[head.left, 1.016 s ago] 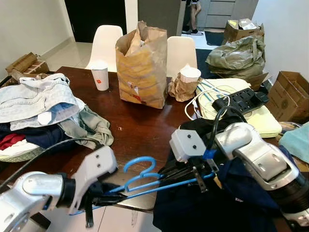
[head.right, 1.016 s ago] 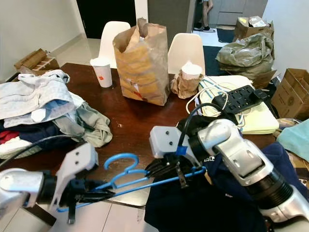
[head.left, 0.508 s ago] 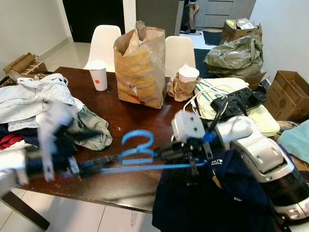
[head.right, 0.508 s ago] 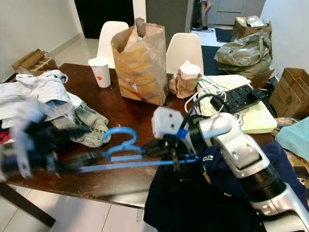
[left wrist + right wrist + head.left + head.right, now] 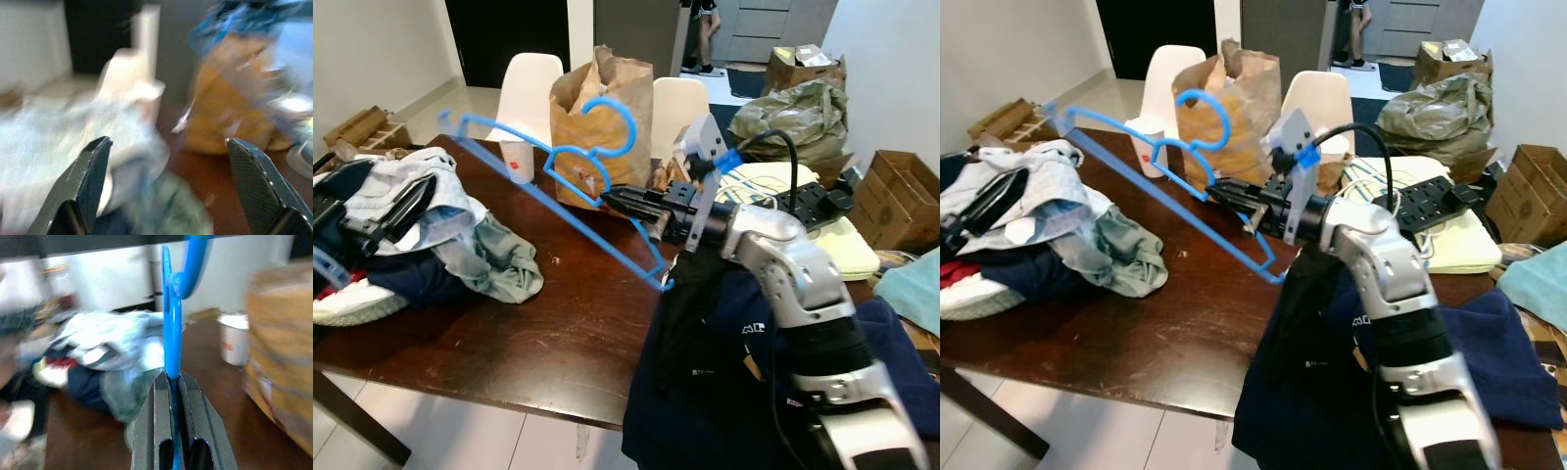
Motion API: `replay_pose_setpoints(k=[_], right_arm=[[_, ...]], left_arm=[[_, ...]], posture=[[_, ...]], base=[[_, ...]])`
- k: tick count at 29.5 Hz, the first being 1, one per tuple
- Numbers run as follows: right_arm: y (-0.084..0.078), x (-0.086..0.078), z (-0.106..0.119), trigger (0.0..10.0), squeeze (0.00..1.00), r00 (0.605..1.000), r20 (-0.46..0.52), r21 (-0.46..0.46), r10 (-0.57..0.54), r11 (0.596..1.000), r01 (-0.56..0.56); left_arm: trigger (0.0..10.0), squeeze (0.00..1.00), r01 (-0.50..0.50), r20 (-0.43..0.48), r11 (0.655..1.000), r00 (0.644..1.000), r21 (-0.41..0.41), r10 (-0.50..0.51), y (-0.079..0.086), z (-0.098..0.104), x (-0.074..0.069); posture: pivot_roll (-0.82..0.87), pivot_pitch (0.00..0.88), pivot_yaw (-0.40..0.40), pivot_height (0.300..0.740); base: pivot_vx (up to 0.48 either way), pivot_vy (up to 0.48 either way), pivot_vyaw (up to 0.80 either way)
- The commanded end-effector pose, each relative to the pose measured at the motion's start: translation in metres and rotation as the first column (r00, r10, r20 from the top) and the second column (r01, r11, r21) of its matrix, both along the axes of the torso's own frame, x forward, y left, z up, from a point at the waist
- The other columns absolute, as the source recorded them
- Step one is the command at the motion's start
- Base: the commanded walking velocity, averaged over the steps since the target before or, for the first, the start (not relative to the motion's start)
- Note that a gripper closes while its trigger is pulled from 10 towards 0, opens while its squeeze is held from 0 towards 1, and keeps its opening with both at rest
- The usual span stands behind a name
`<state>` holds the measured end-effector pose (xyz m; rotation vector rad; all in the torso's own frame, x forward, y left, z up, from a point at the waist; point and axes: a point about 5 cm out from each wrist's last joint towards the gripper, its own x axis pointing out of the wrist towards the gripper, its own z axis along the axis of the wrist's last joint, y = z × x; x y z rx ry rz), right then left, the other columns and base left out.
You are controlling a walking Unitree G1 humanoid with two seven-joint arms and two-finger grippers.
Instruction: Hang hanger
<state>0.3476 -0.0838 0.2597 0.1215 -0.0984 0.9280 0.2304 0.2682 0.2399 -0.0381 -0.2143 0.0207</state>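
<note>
A blue plastic hanger (image 5: 558,166) is raised at a slant over the dark wooden table (image 5: 558,333), hook uppermost in front of the paper bag. My right gripper (image 5: 612,199) is shut on it just below the hook; the right wrist view shows the blue hanger (image 5: 172,333) pinched between the right gripper's (image 5: 171,378) fingers. At the table's left, my left gripper (image 5: 406,206) hovers over the clothes pile (image 5: 431,235), apart from the hanger. In the blurred left wrist view the left gripper (image 5: 166,144) is open and holds nothing. A navy garment (image 5: 754,382) hangs under my right arm.
A brown paper bag (image 5: 607,147), a white cup (image 5: 516,162) and a crumpled small bag (image 5: 690,171) stand at the back of the table. A black power strip (image 5: 808,196) lies on yellow cloth at the right. Two white chairs, boxes and a standing person (image 5: 705,29) are behind.
My right gripper has lifted the hanger from near the table's front edge up and back, tilting it. The left gripper has let go of it and drawn back left over the clothes.
</note>
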Motion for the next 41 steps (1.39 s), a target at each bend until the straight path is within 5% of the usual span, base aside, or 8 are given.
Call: replay_pose_setpoints(k=[1,4,8,27,41], right_arm=[[-0.004,0.002,-0.003,10.0,0.00,0.999,-0.032,0.018,-0.027,0.999,0.028],[0.001,0.003,-0.009,10.0,0.00,0.996,-0.068,0.044,-0.062,0.997,0.065],[0.007,0.005,-0.017,10.0,0.00,0.984,-0.096,0.076,-0.148,0.985,0.155],[0.003,0.005,-0.021,10.0,0.00,0.968,-0.102,0.071,-0.231,0.969,0.239],[0.002,0.003,-0.023,10.0,0.00,0.965,-0.087,0.052,-0.246,0.967,0.251]], left_arm=[[10.0,0.00,-0.040,0.012,0.999,0.999,0.036,0.039,0.001,0.004,-0.001],[10.0,0.00,-0.091,-0.028,0.995,0.995,0.040,0.092,-0.009,-0.012,0.001],[10.0,0.00,-0.118,-0.087,0.993,0.989,0.024,0.120,-0.042,-0.037,0.012],[10.0,0.00,-0.217,-0.020,0.975,0.976,0.056,0.219,-0.039,-0.032,0.017],[10.0,0.00,-0.275,0.035,0.960,0.961,0.058,0.273,-0.028,-0.021,0.015]], posture=[[0.06,0.069,-0.018,0.740],[0.06,0.068,-0.020,0.740],[0.05,0.057,-0.022,0.740],[0.04,0.037,-0.032,0.740],[0.03,0.041,-0.023,0.740]], base=[[0.000,0.000,0.00],[0.000,0.000,0.00],[0.000,0.480,0.00],[0.000,0.423,0.00],[0.000,-0.204,0.00]])
